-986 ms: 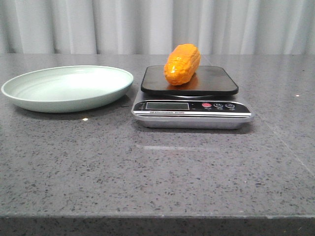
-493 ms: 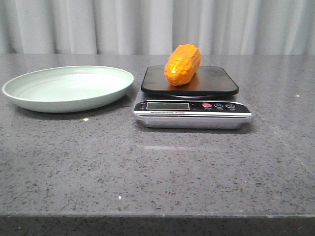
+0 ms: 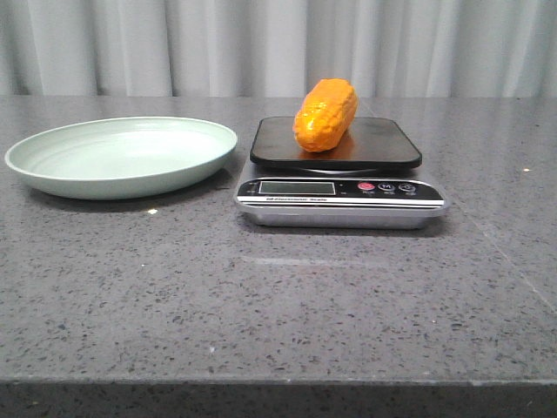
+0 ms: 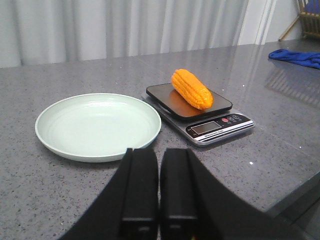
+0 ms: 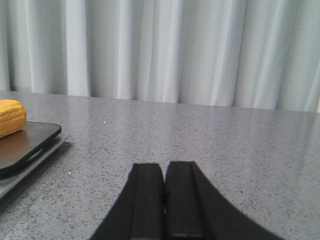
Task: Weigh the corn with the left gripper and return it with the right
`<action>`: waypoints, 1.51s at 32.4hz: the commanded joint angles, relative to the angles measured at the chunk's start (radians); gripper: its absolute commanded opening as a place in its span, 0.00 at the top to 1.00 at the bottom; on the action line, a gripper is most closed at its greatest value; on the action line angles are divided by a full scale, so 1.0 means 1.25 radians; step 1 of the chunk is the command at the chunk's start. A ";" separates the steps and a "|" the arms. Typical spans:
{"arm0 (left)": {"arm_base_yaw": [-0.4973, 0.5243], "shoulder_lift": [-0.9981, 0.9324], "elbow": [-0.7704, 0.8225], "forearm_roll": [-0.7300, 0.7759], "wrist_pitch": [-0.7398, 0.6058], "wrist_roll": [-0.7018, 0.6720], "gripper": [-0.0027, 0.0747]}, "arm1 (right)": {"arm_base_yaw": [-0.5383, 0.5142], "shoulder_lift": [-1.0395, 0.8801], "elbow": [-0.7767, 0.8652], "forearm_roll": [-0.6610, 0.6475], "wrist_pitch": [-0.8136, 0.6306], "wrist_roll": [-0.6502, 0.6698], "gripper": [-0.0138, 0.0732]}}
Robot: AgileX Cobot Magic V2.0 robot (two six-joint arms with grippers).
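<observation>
The orange-yellow corn [image 3: 325, 115] lies on the black platform of the kitchen scale [image 3: 339, 202], left of its middle. It also shows in the left wrist view [image 4: 191, 89] and at the edge of the right wrist view [image 5: 11, 117]. The pale green plate [image 3: 52, 170] sits empty to the left of the scale. My left gripper [image 4: 159, 152] is shut and empty, well short of the plate [image 4: 55, 145]. My right gripper [image 5: 163, 166] is shut and empty, off to the right of the scale [image 5: 30, 155]. Neither gripper shows in the front view.
The grey speckled table top [image 3: 278, 305] ends at a front edge close to the camera. White curtains hang behind the table. A blue cloth [image 4: 297, 56] lies far off to the right in the left wrist view.
The corn and plate appear shifted very slightly right in the front view. Nothing was taken hold of or let go.
</observation>
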 commanded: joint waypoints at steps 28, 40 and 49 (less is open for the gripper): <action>-0.002 -0.003 -0.018 -0.026 -0.088 0.005 0.80 | -0.003 0.228 -0.336 0.002 0.161 0.019 0.67; -0.002 -0.003 -0.018 -0.026 -0.088 0.005 0.80 | 0.054 0.274 -0.372 0.013 0.242 0.019 0.53; -0.002 -0.003 -0.018 -0.026 -0.088 0.005 0.80 | 0.182 0.435 -0.548 0.062 0.423 0.019 0.19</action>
